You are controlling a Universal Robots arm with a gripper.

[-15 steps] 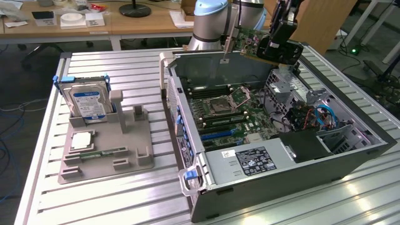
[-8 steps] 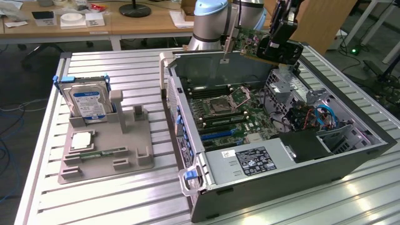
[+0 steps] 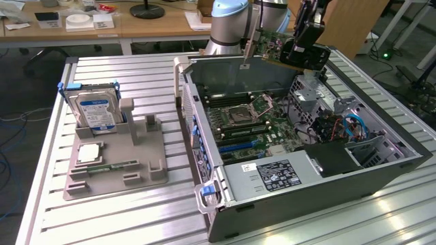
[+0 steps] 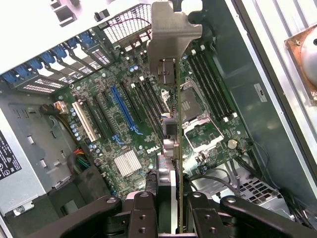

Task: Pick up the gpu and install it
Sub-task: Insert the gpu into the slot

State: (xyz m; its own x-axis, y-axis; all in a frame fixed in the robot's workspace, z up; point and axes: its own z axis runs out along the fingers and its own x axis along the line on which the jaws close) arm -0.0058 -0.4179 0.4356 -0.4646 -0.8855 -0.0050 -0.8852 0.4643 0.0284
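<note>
While 1 pincer [image 4: 171, 206] clamps 1 gpu [image 3: 271, 45], 1 open case [image 3: 381, 171] lies below.

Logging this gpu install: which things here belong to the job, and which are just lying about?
In the job: gpu, held in the jaws; open case; motherboard.
Lying about: hard drive, memory stick, chip, grey tray.

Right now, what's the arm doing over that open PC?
The arm's fingers are clamped on the gpu, holding it in the air above the open computer case. The card is not yet seated in any slot of the motherboard. A hard drive stands in the grey holder beside the case.
</note>
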